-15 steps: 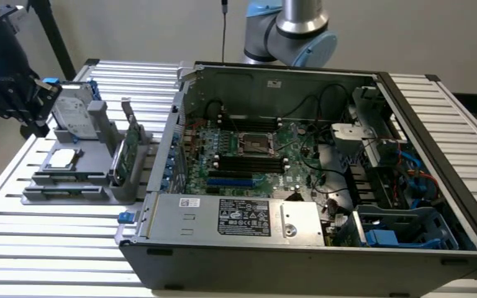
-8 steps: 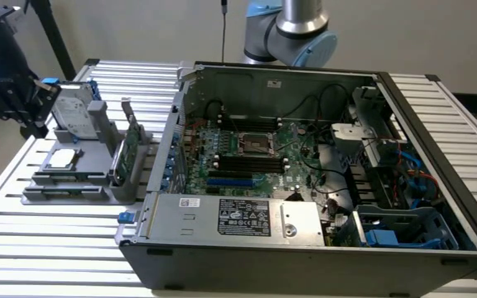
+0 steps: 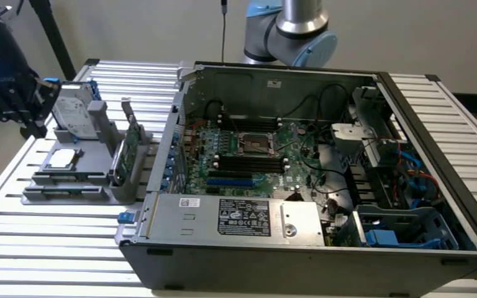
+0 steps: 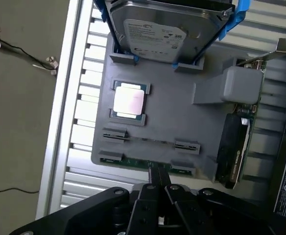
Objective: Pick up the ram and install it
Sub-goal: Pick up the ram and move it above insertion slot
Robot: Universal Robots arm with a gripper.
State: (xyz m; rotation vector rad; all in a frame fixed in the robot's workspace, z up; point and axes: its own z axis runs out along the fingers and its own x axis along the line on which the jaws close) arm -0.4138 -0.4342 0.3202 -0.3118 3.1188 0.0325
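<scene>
End effector point(image 4: 157, 177) clenched, black fingertips pressed together. Hanging over a grey plastic holder point(image 4: 172, 117), tips lined up with the middle of the ram point(image 4: 135, 162), a long, thin dark-green circuit-board stick. Not touching it, poised above it. Ram standing on edge in the holder's outermost slot row, at the end farthest from the silver hard drive point(image 4: 157, 34), not yet lifted out.

In the exterior view, holder lying on the slatted silver metal table point(image 3: 56, 248) at nine o'clock of the open black computer case point(image 3: 305, 273), just beside its wall. On the holder:
- hard drive upright at twelve o'clock
- square silver processor chip point(image 3: 63, 158) flat in the middle
- ram's slot row at six o'clock
- broad green expansion card with a metal bracket point(image 3: 127, 149) upright along the three o'clock side, next to the case

Inside the case, green motherboard point(image 3: 297, 177) lying flat, with long black memory slots point(image 3: 247, 164) at six o'clock of the central processor socket point(image 3: 255, 143). Silver power supply box point(image 3: 238, 217) with a dark label at six o'clock of the motherboard. Arm's silver and pale-blue joint point(image 3: 300, 31) at twelve o'clock, behind the case.
</scene>
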